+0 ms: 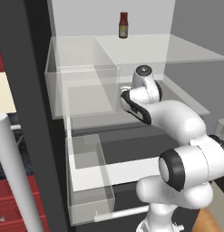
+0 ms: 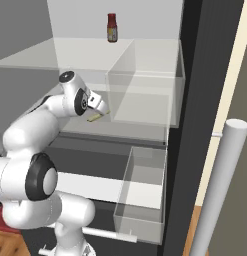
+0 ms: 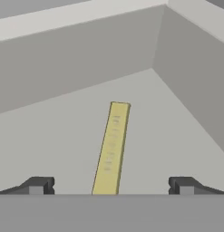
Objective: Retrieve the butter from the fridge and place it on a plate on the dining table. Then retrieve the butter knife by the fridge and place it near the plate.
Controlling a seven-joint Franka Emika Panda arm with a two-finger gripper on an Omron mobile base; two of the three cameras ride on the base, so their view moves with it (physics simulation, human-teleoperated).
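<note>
I am reaching into the open fridge [image 1: 36, 113], arm stretched over a grey middle shelf [image 2: 130, 131], with a red sauce bottle [image 2: 112, 27] standing on the shelf above. My gripper [image 3: 111, 186] is spread wide and holds nothing. The butter [image 3: 111, 147] lies flat on the shelf between my two fingertips [image 3: 38, 185], pointing away from me. I judge it light, somewhat soft and slippery, so I would pinch its long sides near the middle, gently.
</note>
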